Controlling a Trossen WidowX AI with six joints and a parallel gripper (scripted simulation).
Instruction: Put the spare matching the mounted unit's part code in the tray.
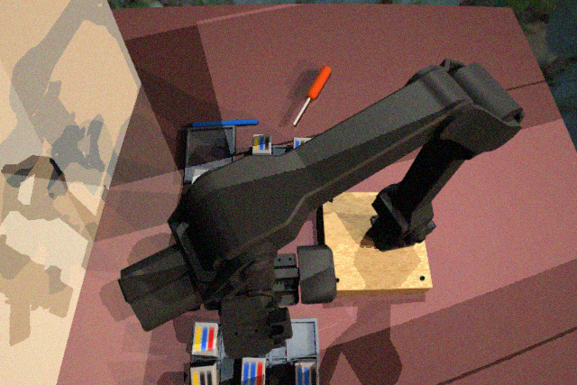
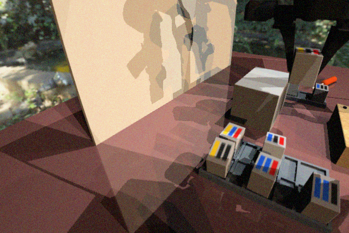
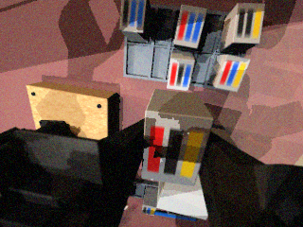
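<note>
My gripper [image 2: 305, 73] [image 3: 171, 126] is shut on a beige block [image 2: 305, 68] [image 3: 163, 177] with yellow, black and red stripes. It holds the block raised, near the small rack in the exterior view. The grey tray [image 1: 209, 142] shows at left in the top view, with nothing seen in its visible part. The spares rack [image 1: 303, 338] [image 2: 288, 163] [image 3: 139, 61] holds several striped blocks, such as a yellow-blue-red one [image 1: 205, 338] [image 2: 232, 131] [image 3: 232, 73]. I cannot tell which thing is the mounted unit, and no code on a back is visible.
A large white-topped box [image 2: 253, 100] [image 3: 182, 200] stands between the spares rack and the tray. A small rack [image 1: 281, 150] [image 2: 301, 96] holds two striped blocks. A blue rod [image 1: 225, 123], an orange screwdriver [image 1: 319, 82], a wooden board [image 1: 387, 273] [image 3: 71, 109] and a tall panel [image 2: 107, 55] are around.
</note>
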